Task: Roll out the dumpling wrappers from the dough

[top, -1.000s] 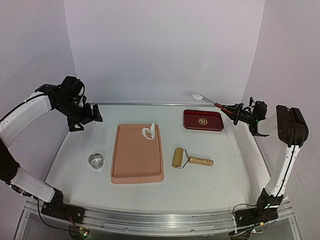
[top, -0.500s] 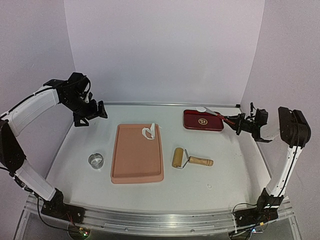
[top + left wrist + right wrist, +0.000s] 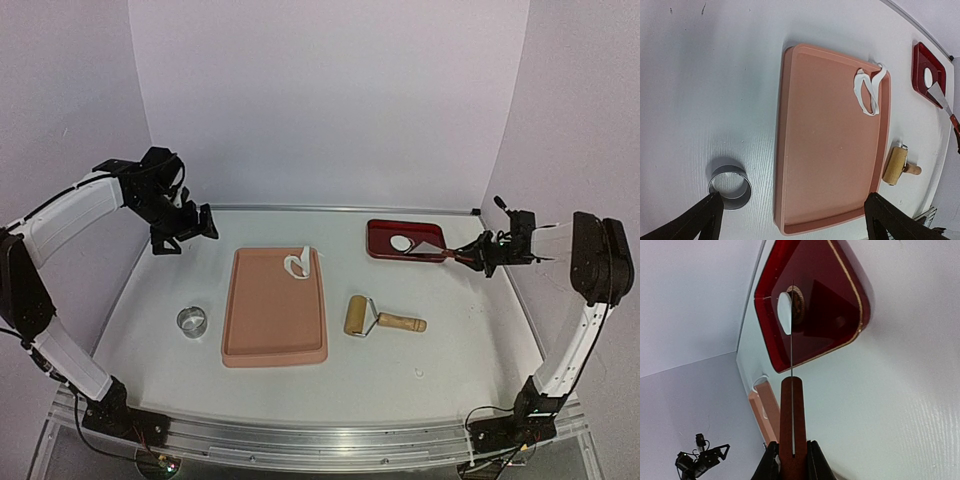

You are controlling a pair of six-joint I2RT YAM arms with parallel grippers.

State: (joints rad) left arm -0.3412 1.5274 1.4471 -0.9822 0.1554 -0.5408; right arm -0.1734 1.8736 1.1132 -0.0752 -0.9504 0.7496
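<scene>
My left gripper (image 3: 198, 226) hangs in the upper left of the top view, above the surface (image 3: 150, 300). Its jaws are spread wide and it has hold of nothing. In its own wrist view only the two dark fingertips (image 3: 707, 217) show, cut off at the bottom corners. Below it, left of centre, a metal ring (image 3: 191, 321) stands on the surface beside the pink tray (image 3: 275, 320).

The dough (image 3: 299, 263) is a ragged looped strip at the upper right corner of that tray, well apart from both grippers. One end seems to lie over the rim, though I can't say for sure. Right of the tray lies a rolling pin (image 3: 383, 318).

Further right is the red tray (image 3: 380, 250), and the round white wrapper (image 3: 400, 242) lies flat inside it. My right gripper (image 3: 487, 252) is closed on the handle of a spatula (image 3: 432, 247), whose blade reaches into the red tray just beside the wrapper. I can't tell whether blade and wrapper touch. In the right wrist view the blade is edge-on, a thin line, and the wrapper (image 3: 784, 312) shows only as a half-oval on its left. The left wrist view shows the whole red tray near the right edge.
</scene>
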